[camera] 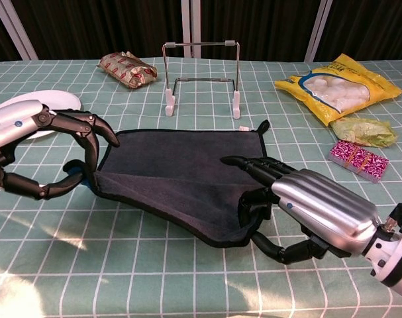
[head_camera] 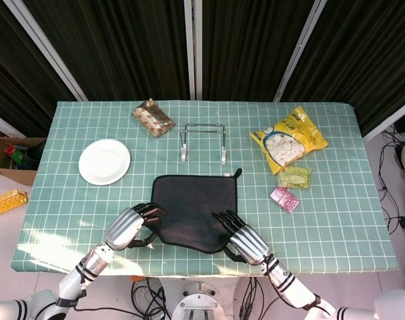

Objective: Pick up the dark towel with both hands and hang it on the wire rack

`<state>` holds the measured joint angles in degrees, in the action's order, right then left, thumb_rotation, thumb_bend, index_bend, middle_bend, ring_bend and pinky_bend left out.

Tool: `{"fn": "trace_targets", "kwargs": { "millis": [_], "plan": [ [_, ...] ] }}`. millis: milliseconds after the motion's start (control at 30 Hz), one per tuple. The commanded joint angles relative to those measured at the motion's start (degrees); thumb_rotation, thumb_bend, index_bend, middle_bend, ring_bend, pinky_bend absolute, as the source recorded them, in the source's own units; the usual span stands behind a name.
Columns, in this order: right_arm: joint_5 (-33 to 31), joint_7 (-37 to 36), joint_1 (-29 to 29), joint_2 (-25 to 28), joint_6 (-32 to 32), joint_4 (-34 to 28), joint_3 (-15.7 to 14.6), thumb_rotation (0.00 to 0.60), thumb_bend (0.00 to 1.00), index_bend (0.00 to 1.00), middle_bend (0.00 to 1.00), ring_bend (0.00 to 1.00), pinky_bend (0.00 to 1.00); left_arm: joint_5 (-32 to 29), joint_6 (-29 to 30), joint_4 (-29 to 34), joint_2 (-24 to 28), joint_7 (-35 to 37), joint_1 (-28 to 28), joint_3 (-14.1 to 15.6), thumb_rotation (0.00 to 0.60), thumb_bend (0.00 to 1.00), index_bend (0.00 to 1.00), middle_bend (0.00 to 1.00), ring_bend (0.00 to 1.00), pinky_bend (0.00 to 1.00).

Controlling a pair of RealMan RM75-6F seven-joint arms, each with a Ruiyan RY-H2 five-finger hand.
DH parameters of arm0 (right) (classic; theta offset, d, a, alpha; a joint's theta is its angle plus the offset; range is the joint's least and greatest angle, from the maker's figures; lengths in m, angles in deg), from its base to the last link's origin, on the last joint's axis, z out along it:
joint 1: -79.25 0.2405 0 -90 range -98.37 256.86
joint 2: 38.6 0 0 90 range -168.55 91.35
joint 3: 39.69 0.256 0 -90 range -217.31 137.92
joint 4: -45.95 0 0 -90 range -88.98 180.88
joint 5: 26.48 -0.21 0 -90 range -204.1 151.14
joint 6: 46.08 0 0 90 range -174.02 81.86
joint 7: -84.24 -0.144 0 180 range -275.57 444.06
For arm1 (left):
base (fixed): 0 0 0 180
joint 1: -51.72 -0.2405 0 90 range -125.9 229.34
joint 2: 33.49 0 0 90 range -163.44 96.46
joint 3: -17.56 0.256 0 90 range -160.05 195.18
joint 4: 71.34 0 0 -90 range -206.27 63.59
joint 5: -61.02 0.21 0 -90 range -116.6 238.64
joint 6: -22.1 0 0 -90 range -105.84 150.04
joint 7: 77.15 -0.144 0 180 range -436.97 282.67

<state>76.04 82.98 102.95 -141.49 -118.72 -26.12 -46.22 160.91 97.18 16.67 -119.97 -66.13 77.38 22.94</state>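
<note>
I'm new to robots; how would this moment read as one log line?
left hand: grips dark towel near-left corner | right hand: grips near-right corner | towel: near edge held, rest on table | wire rack: bare
</note>
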Motion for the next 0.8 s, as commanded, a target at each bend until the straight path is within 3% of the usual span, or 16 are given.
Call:
{"fn": "trace_targets", "kwargs": {
  "millis": [33,367,567,700,800],
  "plan": [
    [0.0,-0.7,-0.2,-0.5,-0.9,0.6,0.4,0.6,0.47,0.76,0.0,0.0,0.0,-0.3,-0.2,0.4,0.3,1.7,0.1,0.0,0.6,0.54,0.82,0.3,0.23,0.33],
    [-0.1,-2.7,0.2,-0.6,-4.6,0.4,2.9,0.6,0.48,0.98,0.05,0.0,0.0,-1.0,0.4,1.6,2.0,7.1,0.4,-0.7,0.6,0.54,0.83,0.3,0.23,0.33],
    [-1.1,-3.5,1.3,0.5,-5.4,-1.8,5.4,0.6,0.5,1.0,0.07,0.0,0.0,-3.2,-0.6,4.1,3.1,10.2,1.0,-2.0,0.6,0.54,0.83,0.3,0.23,0.33],
    [-2.3,-3.2,2.6,1.3,-4.6,-3.8,7.6,0.6,0.5,1.0,0.08,0.0,0.0,-7.3,-3.0,7.7,3.9,11.3,2.0,-4.5,0.6,0.55,0.84,0.3,0.23,0.32],
    [-4.6,-3.7,3.7,2.1,-3.1,-5.7,9.9,0.6,0.5,1.0,0.08,0.0,0.0,-11.3,-5.0,9.2,4.4,10.7,3.5,-8.1,0.6,0.56,0.85,0.3,0.23,0.32]
  ]
}}
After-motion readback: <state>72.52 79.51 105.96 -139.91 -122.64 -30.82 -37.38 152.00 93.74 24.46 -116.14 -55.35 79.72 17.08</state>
